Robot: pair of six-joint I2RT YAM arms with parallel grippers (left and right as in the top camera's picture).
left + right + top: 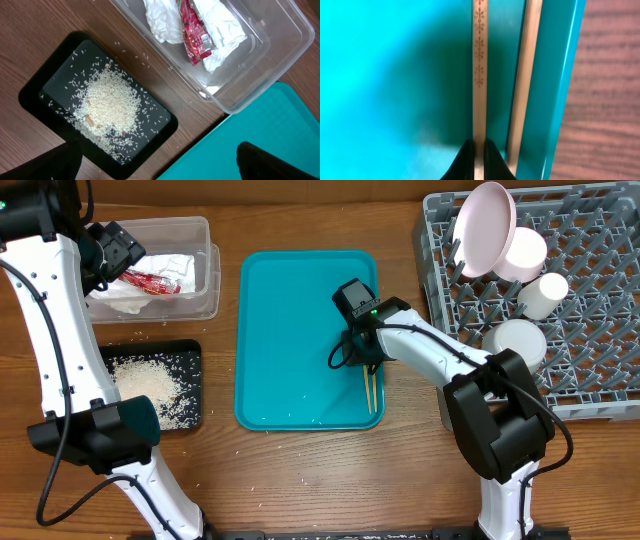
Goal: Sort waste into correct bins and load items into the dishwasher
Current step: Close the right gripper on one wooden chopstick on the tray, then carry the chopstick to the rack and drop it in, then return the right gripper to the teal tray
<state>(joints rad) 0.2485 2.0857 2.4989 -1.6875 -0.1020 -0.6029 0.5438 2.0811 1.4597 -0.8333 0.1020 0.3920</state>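
Left claw (113, 248) is held spread above clear plastic rectangular tub (205, 285). Pair of thin wooden chopsticks (371, 390) is seen along the right rim of flat teal tray (250, 330). Patterned stick (479, 75) is pinched by right claw (479, 150); plain stick (525, 75) is seen just beside the rim wall. Bare tray floor is seen leftward.

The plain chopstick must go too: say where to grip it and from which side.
Take the plain chopstick mid-shaft from straight above, jaws across it. It lies flat along the tray rim, which blocks a sideways approach; one jaw should fit the gap beside the patterned chopstick the right gripper holds.
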